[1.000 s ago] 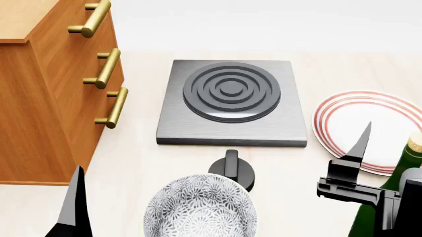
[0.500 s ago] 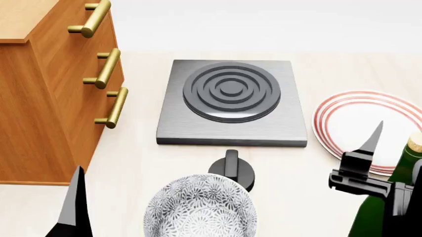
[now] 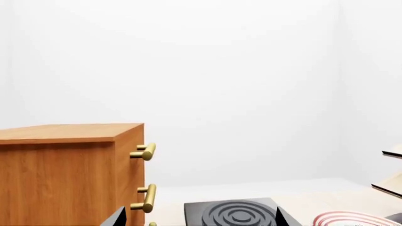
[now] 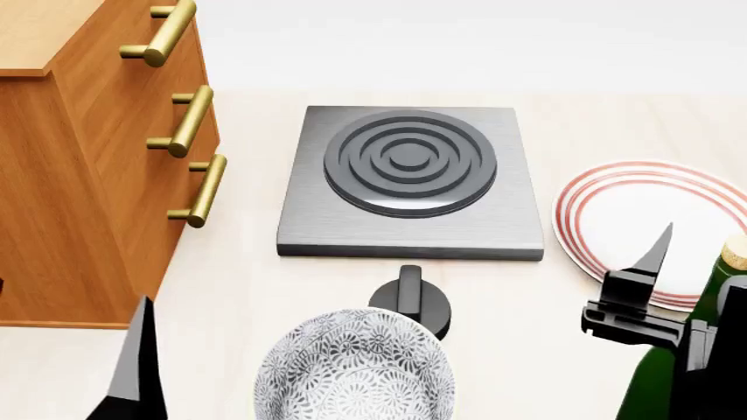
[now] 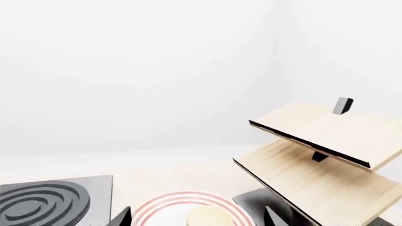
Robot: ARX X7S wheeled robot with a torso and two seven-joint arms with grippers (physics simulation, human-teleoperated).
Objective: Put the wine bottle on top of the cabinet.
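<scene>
Right tool (image 4: 688, 289) astride wine bottle (image 4: 701, 341) (cork nearest)

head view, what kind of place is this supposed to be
Probably a simulated kitchen counter. A single-burner hob with its knob sits mid-table, with a striped plate, a patterned bowl and a wine bottle around it, and a drawer cabinet to one side.
</scene>
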